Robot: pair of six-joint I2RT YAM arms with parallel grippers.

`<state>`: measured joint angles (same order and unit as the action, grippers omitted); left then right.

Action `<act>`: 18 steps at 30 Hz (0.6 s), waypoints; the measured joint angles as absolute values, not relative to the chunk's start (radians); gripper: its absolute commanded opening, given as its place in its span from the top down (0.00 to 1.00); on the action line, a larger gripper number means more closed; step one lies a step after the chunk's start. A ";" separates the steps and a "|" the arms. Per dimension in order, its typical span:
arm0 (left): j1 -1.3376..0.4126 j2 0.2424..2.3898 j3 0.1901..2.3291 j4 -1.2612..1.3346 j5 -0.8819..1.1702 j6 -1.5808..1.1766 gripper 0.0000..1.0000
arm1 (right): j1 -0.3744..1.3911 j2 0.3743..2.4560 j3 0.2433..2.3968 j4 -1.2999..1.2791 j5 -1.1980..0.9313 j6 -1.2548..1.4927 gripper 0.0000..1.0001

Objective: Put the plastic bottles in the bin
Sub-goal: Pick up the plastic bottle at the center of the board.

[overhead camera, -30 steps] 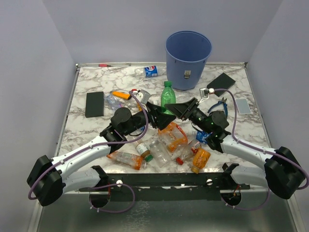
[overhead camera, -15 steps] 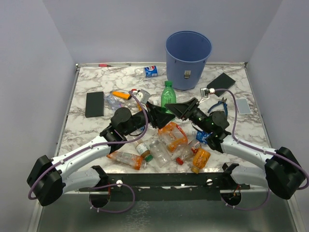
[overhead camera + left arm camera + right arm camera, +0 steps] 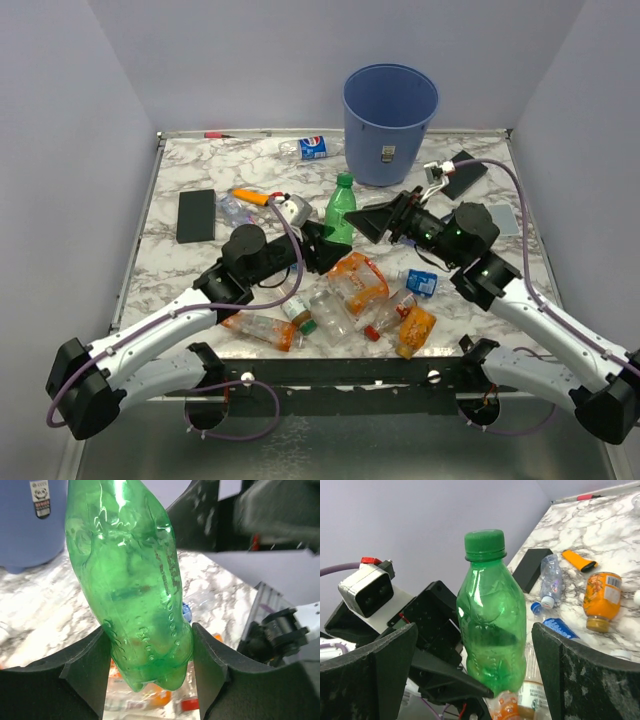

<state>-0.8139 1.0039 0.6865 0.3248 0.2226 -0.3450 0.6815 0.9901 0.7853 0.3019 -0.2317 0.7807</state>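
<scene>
L tool point(image 3: 325, 241): gripped green bottle point(image 3: 341, 212) at base, above bench point(image 3: 180, 265) centre.
R tool point(image 3: 372, 222): just let go, jaws wide, drew back right.
Meaning: handover done; bottle not yet in bin point(image 3: 370, 140), far centre-right.

The left wrist view's top edge crops the green bottle point(image 3: 132, 595).
</scene>
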 measured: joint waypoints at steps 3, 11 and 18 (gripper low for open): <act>-0.814 0.950 0.680 0.277 0.223 -0.251 1.00 | 0.682 0.944 0.855 0.157 -0.221 0.714 0.03; -0.814 0.819 0.573 0.253 0.179 -0.075 1.00 | 0.682 0.992 1.105 -0.119 -0.167 0.600 0.11; -0.814 0.795 0.516 0.246 0.138 -0.032 1.00 | 0.682 1.093 1.154 -0.177 -0.190 0.600 0.20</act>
